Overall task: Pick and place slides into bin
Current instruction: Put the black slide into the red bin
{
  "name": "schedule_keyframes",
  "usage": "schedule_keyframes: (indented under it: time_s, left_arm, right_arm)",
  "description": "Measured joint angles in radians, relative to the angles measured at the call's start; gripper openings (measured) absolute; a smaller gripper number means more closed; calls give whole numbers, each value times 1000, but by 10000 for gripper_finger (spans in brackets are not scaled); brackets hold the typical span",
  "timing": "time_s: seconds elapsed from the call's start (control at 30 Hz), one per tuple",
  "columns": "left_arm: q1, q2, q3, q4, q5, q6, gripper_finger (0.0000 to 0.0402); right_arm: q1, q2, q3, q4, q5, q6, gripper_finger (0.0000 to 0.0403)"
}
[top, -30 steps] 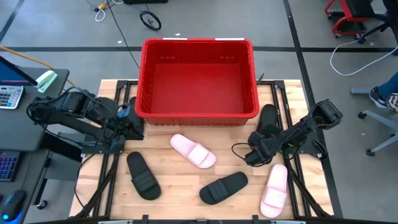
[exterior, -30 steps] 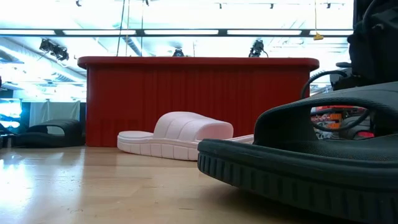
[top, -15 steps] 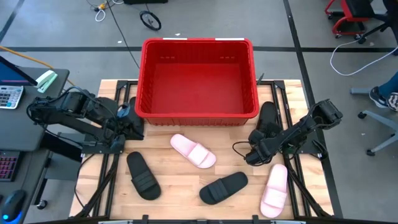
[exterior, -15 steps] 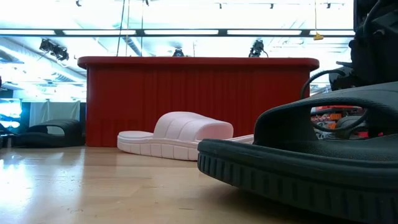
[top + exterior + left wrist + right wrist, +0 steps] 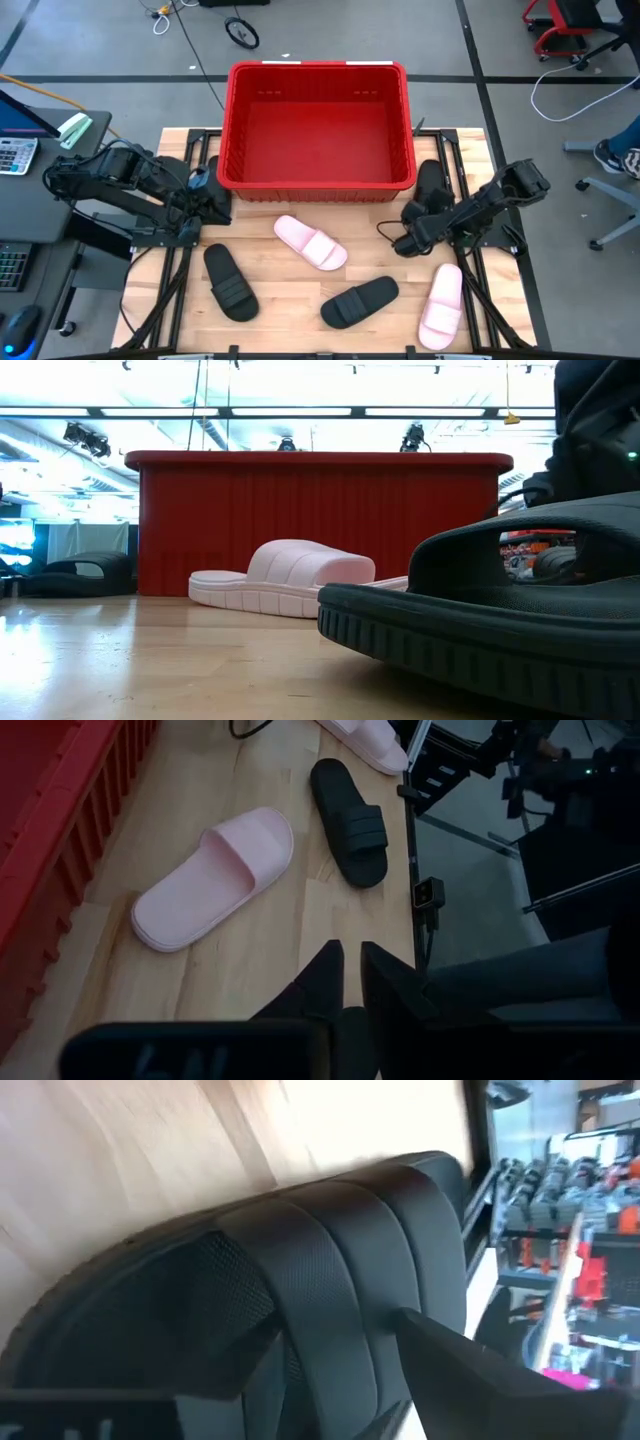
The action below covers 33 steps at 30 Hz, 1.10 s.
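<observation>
Reaching step, first pick. Right end effector low over tabletop, fingers spread apart, wrist view filled by strap of black slide right ahead; nothing clamped yet. That slide just beyond end effector, beside bin outer right wall, long axis running along that wall; toe direction unclear. Next likely: close on strap, lift clear of rim, carry over bin, release. Left end effector parked at bin's left corner, fingers nearly together, holding nothing. Bin empty; pink slide, other slides well apart on tabletop.
</observation>
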Motion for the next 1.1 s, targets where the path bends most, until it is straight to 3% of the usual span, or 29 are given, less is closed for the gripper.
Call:
schedule_keyframes:
  time_s: [0.23,0.33,0.47,0.6,0.73,0.93,1.1]
  left_arm:
    - [0,0,0,0,0,1,42]
    - [0,0,0,0,0,1,44]
    - [0,0,0,0,0,1,38]
    - [0,0,0,0,0,1,33]
    - [0,0,0,0,0,2,30]
    - [0,0,0,0,0,2,35]
    - [0,0,0,0,0,2,32]
  right_arm:
    - [-85,0,1,25,27,40,170]
    - [-111,0,1,26,22,66,125]
    - [-116,0,2,59,-31,121,27]
    - [-80,1,15,98,-94,233,17]
    - [23,1,120,88,-155,368,10]
    - [198,1,394,-41,-154,573,9]
    - [324,1,633,-87,-136,611,9]
